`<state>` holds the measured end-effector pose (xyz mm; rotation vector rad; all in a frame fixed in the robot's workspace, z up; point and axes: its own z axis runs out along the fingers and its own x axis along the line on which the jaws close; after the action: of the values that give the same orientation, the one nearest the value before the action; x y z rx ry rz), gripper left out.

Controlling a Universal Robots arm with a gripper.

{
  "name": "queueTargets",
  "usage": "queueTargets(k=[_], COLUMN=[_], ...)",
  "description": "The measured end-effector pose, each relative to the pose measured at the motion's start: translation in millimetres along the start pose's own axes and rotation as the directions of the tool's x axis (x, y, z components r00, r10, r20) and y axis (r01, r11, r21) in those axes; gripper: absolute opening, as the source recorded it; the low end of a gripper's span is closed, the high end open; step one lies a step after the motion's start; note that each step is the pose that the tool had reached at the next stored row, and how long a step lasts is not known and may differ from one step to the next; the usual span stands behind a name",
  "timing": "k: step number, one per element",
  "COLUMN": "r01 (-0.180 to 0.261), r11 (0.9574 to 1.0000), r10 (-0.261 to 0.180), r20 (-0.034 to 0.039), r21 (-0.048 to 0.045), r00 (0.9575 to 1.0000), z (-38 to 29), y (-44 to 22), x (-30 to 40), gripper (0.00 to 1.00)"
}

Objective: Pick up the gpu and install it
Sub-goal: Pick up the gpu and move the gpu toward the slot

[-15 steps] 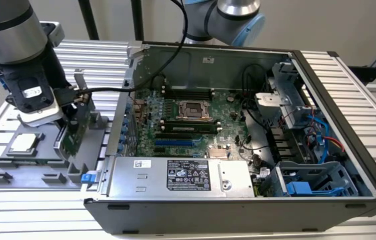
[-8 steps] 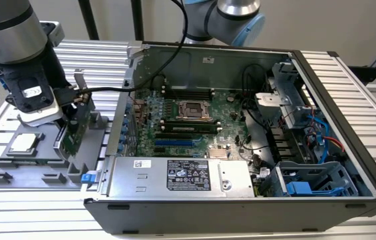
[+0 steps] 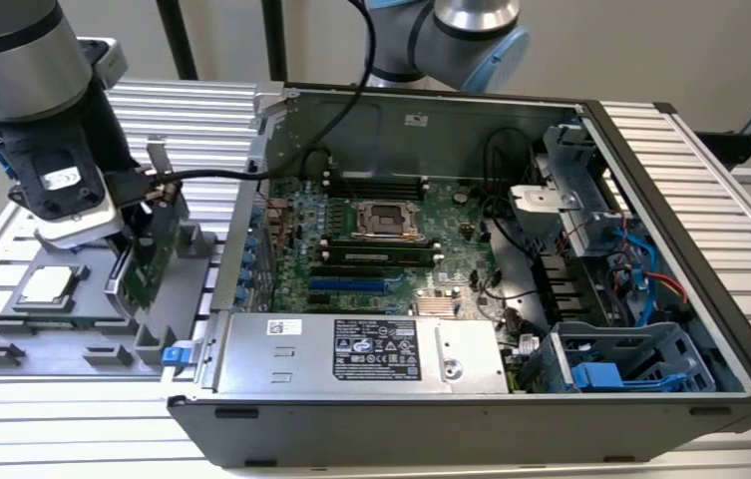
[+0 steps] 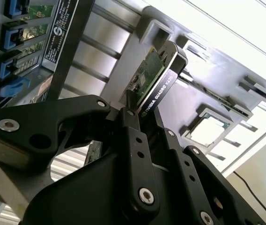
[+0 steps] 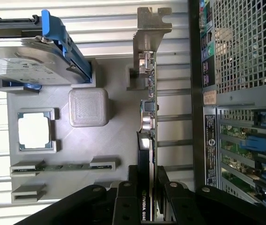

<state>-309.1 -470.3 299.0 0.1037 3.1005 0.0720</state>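
Exterior view, read from its left: a grey holder tray (image 3: 29, 339) is seen lying on the slatted counter (image 3: 202, 120), with a square silver chip (image 3: 49, 286) seated in one of its pockets. Just beside the chip, the gpu (image 3: 149, 267) hangs on edge above the tray, green board face outward. The pincer (image 3: 127, 238) is closed over its upper edge.

In the first wrist view the fingers (image 5: 126, 206) are seen drawn in narrow against both faces of the card, so the card is judged to be gripped. Its lower edge appears already lifted out of the tray. The silver end bracket (image 5: 149, 21) is shown at the far end of the card, away from the grip, and a hard drive (image 5: 25, 61) in a blue frame is parked in the same tray, apart from the card.

Further toward the exterior view's right, the open computer case (image 3: 482, 110) lies on its side with the motherboard (image 3: 348, 249) exposed.

The step in hand is judged to be the pick-up. It is best done with the card kept upright and raised straight up. The grip sits toward one end, so the bracket end may sag or twist. Pressure should be held even on both faces, and any sideways jerk avoided, lest the board edge be knocked against the tray.
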Motion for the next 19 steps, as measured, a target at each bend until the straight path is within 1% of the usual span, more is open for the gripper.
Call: queueTargets(k=[10, 19], r01=[0.000, 0.000], r11=[1.0000, 1.0000], r10=[0.000, 0.000], r20=[0.0000, 0.0001], r21=[0.0000, -0.0001], r00=[1.0000, 1.0000], z=[-14.1, -28.2], y=[0.7, 1.3], x=[-0.5, -1.0], gripper=[0.00, 0.00])
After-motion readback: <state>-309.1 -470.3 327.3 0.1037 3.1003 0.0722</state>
